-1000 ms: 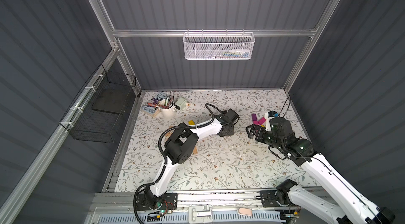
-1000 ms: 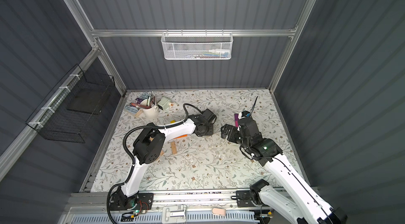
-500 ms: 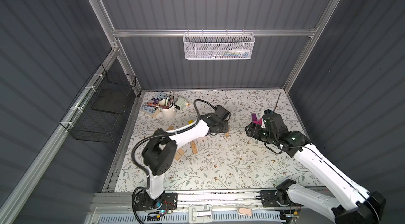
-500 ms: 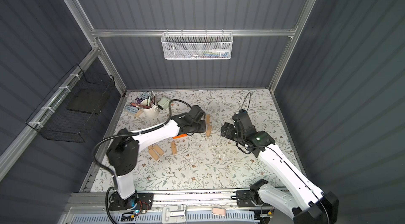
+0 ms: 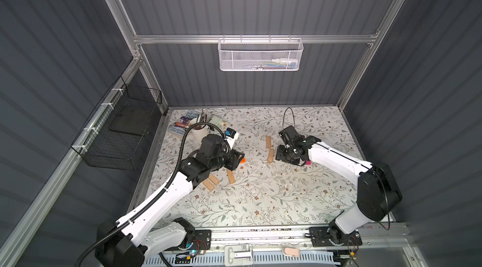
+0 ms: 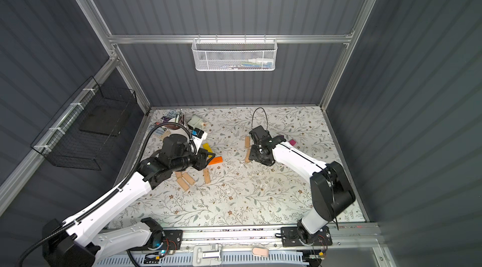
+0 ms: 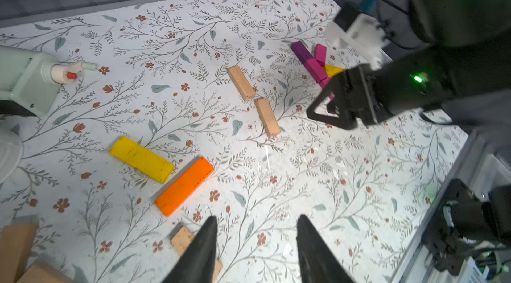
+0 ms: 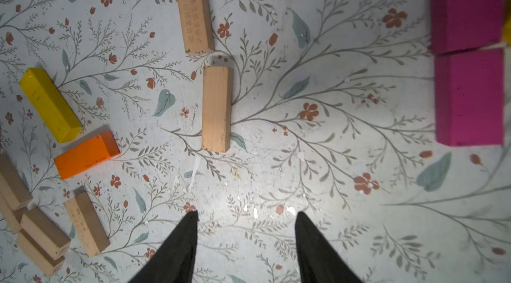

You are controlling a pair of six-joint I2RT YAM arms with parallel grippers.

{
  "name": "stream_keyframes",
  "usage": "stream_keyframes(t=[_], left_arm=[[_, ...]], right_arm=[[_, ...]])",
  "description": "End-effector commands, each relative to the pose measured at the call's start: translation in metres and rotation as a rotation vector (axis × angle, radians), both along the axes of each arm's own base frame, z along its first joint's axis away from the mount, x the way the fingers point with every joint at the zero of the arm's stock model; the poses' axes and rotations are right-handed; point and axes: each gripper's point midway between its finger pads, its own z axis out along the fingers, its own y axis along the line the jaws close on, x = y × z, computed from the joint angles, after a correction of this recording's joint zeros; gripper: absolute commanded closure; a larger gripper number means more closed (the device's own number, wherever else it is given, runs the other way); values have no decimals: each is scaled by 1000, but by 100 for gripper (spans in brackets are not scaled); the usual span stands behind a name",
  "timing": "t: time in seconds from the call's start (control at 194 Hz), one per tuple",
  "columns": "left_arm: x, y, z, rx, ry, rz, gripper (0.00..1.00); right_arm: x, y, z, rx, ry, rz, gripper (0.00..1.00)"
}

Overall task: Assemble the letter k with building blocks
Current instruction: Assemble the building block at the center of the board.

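Two tan building blocks (image 5: 268, 142) (image 5: 271, 155) lie end to end in a slightly bent line mid-table; the right wrist view shows them as a stamped block (image 8: 193, 7) and a plain block (image 8: 216, 108). My right gripper (image 8: 246, 215) hangs open just beside them (image 5: 281, 155), holding nothing. My left gripper (image 7: 255, 220) is open and empty too, over the mat near an orange block (image 7: 184, 186) and a yellow block (image 7: 141, 158). A tan block (image 7: 182, 237) lies partly under one of its fingers. Pink blocks (image 8: 468, 96) and a purple block (image 7: 300, 49) lie beyond the right arm.
A cluster of loose tan blocks (image 5: 214, 181) lies by the left arm's wrist. A white cup of brushes (image 5: 199, 128), books (image 5: 182, 124) and a pale green tool (image 7: 25, 79) crowd the back left corner. Wire baskets hang on the back wall (image 5: 259, 55) and left wall (image 5: 122, 132).
My left gripper has pulled back leftward from the middle and opened, leaving the tan pair uncovered. My right gripper has moved from the pink blocks to beside that pair, its jaws narrower than before.
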Motion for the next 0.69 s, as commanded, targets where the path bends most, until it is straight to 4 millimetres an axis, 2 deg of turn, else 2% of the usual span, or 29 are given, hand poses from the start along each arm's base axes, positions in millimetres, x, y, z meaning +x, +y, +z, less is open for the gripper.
stream_keyframes(t=[0.0, 0.17, 0.325, 0.515, 0.685], left_arm=[[-19, 15, -6, 125, -122, -108, 40], [-24, 19, -5, 150, -174, -140, 28], [-25, 20, -14, 189, -142, -155, 1], [-27, 22, -16, 189, -139, -151, 0], [-27, 24, -15, 193, -140, -140, 0]], right_arm=[[20, 15, -1, 2, -39, 15, 44], [38, 20, -18, -39, -40, -2, 45], [47, 24, -33, -57, -23, -1, 48], [55, 31, -47, -74, -7, 9, 55], [59, 34, -60, -87, 14, 12, 56]])
